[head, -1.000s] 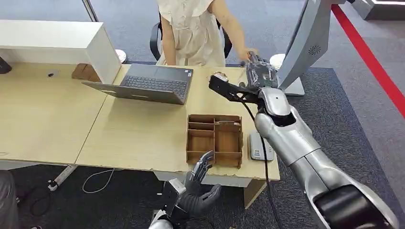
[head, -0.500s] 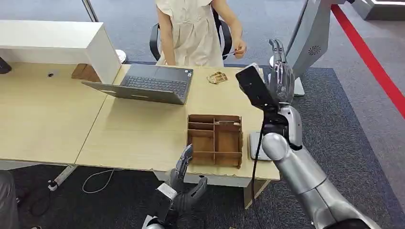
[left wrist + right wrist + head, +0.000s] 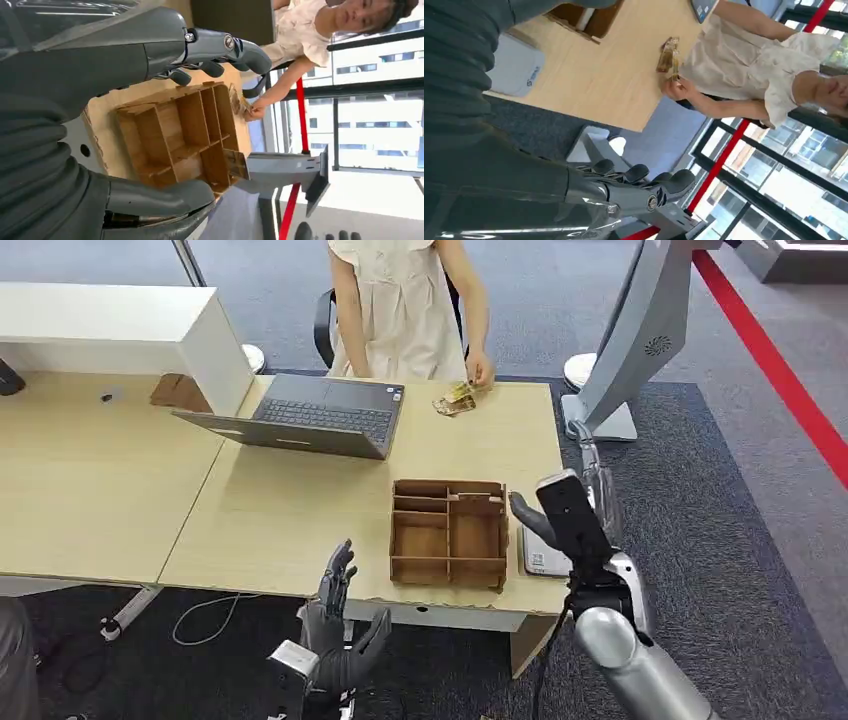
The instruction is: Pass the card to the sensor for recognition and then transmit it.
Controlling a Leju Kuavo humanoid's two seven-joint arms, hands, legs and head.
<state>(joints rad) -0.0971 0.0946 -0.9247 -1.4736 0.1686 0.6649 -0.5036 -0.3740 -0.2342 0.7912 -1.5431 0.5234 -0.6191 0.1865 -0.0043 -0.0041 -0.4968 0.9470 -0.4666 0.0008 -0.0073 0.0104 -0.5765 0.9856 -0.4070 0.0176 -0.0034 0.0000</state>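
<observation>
The right hand [image 3: 580, 515] has drawn back from the person, empty, fingers straight and apart above the grey sensor [image 3: 541, 548]. The left hand [image 3: 335, 625] is held up just off the near table [image 3: 300, 510] edge, fingers spread. Beyond, the person's hand [image 3: 480, 370] holds the card [image 3: 458, 395] on the table; no writing is readable.

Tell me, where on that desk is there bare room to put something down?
Bare wood lies left of the wooden organizer, in front of the laptop, and between organizer and the person's hand. It is crowded at the right edge, where the grey sensor pad lies beside the organizer under the right hand.
</observation>
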